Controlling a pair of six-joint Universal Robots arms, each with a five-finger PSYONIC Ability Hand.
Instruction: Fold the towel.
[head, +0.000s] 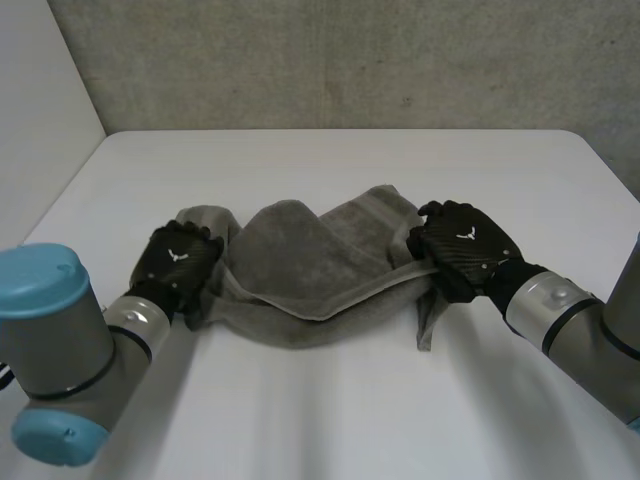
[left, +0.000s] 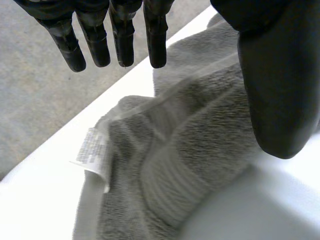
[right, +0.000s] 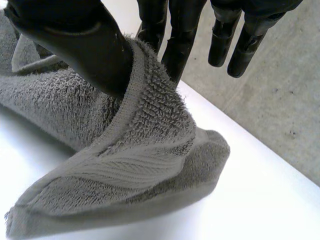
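While a grey towel (head: 310, 270) lies bunched and partly doubled over itself at the middle of the white desk (head: 340, 410), each of its two ends is met by one black machine hand. At the towel's 9 o'clock end, the left hand (head: 178, 258) sits over the cloth. Seen from its wrist, its fingers (left: 122, 35) are straight and spread, clear of the fabric, so it grips nothing. A towel corner with a small white label (left: 92, 152) lies under its palm. At the 3 o'clock end, the right hand (head: 462, 245) is grasping the towel: its thumb (right: 85, 45) pinches the hemmed edge against the fingers (right: 177, 45) behind it. One corner droops from that hand toward 6 o'clock.
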